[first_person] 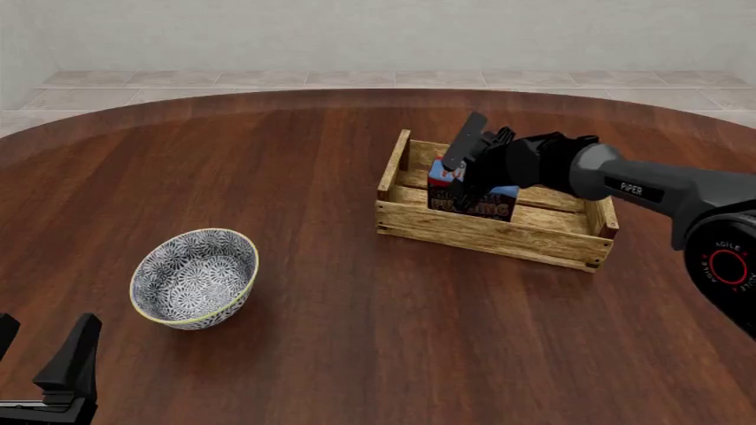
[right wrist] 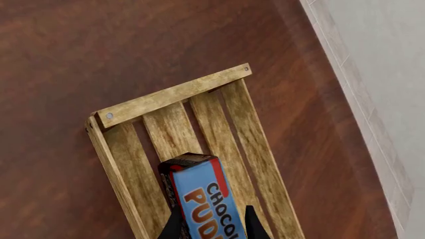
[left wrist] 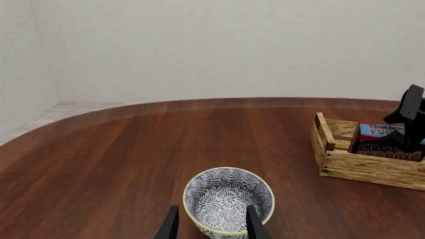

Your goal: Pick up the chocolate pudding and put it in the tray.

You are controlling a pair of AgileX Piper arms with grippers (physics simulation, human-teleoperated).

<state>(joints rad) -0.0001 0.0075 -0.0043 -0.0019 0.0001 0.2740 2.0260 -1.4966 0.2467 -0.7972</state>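
The chocolate pudding point(first_person: 473, 202) is a small carton with a blue top and a dark brown front. It stands inside the left part of the tray point(first_person: 497, 237), a light wooden slatted crate right of the table's middle. My right gripper point(first_person: 466, 168) reaches into the tray from the right, and its fingers press against both sides of the carton. The right wrist view shows the pudding point(right wrist: 202, 189) between the fingertips over the tray's slats point(right wrist: 172, 97). My left gripper point(first_person: 42, 354) is open and holds nothing at the near left edge. The left wrist view also catches the tray point(left wrist: 371, 169) and the pudding point(left wrist: 381, 130).
A blue-white patterned bowl point(first_person: 195, 276) sits on the dark wooden table at the near left, just ahead of my left gripper point(left wrist: 212, 229). The bowl point(left wrist: 229, 199) is tipped on its side. The round table edge curves along the back, with a tiled floor and pale wall beyond.
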